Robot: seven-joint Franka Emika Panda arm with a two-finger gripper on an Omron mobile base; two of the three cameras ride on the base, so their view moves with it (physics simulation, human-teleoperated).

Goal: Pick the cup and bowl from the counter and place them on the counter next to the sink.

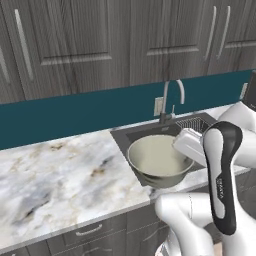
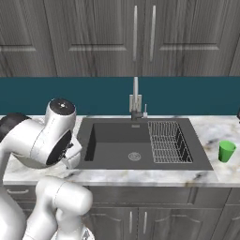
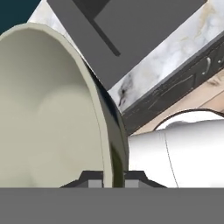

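The bowl (image 1: 159,161) was in the air, held by the hand (image 3: 113,183), whose two fingertips were pinched close on the rim, one pad inside the cream hollow and one outside against the grey-beige wall; that was a thin hold on a wide, deep thing, and I judged it the chief worry; any jerk or quick swing of the arm might have let the bowl pivot about the pinch or slip free. From the left base view it hung over the near left corner of the sink (image 2: 140,143), partly above the basin and partly above the marble edge; had it dropped there it would likely have gone into the basin or caught the lip and tumbled toward the floor in front of the cabinets, rather than onto the surface (image 1: 60,175) beside the sink. A second risk lay in the setting down; if the hand came down with the bowl canted, the base could have met the marble on one edge and rolled when let go.

As for where the bowl lay to the hand; in the hand view it rose up and to the left from the fingertips, rim edge-on between them, its open side facing left, nearly all its bulk off to one side of the grip.

The cup (image 2: 227,151) stood upright on the surface to the right of the sink, well apart from the hand, not yet dealt with.
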